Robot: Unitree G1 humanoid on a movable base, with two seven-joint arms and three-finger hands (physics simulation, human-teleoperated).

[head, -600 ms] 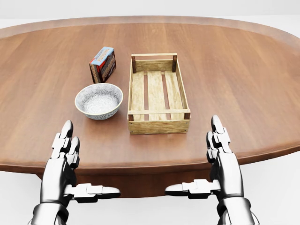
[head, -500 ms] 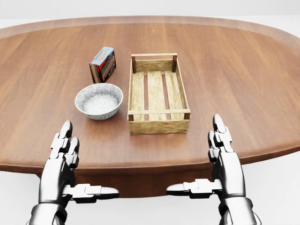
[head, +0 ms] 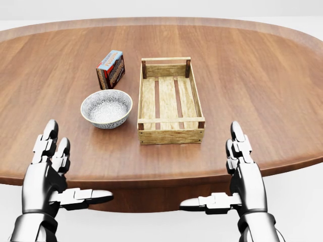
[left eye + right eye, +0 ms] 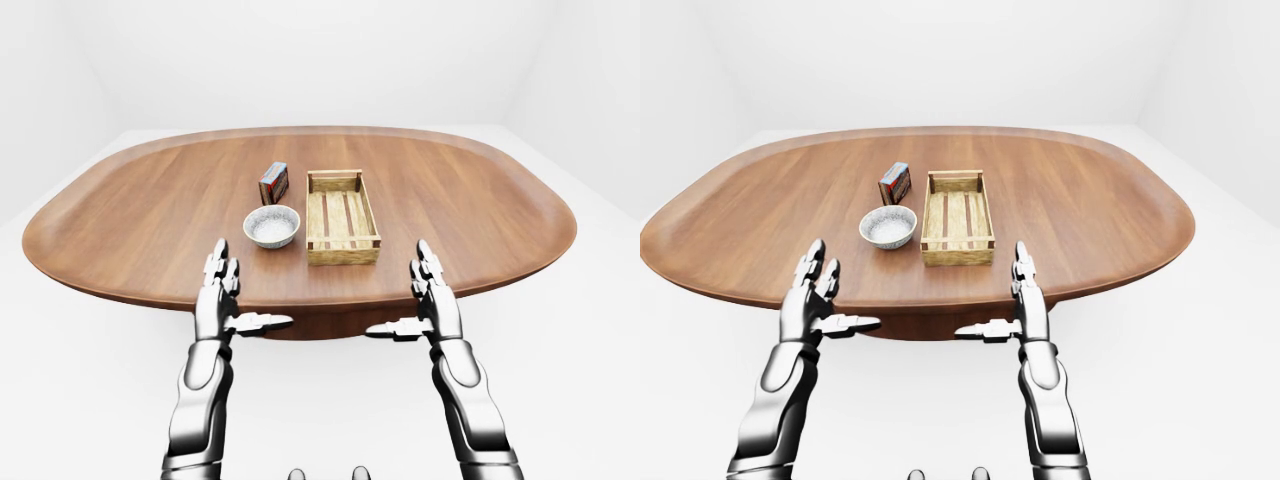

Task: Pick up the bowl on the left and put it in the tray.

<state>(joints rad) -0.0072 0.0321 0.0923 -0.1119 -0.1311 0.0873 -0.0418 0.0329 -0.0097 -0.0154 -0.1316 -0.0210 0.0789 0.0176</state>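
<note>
While the bowl (image 3: pixel 106 108) sits on the tabletop (image 3: pixel 252 75) just left of the tray (image 3: pixel 170 101), the left robot hand (image 3: pixel 49 171) hangs lower and further left in the head view, apart from it, fingers spread wide. The right robot hand (image 3: pixel 245 176) is spread wide too.
</note>
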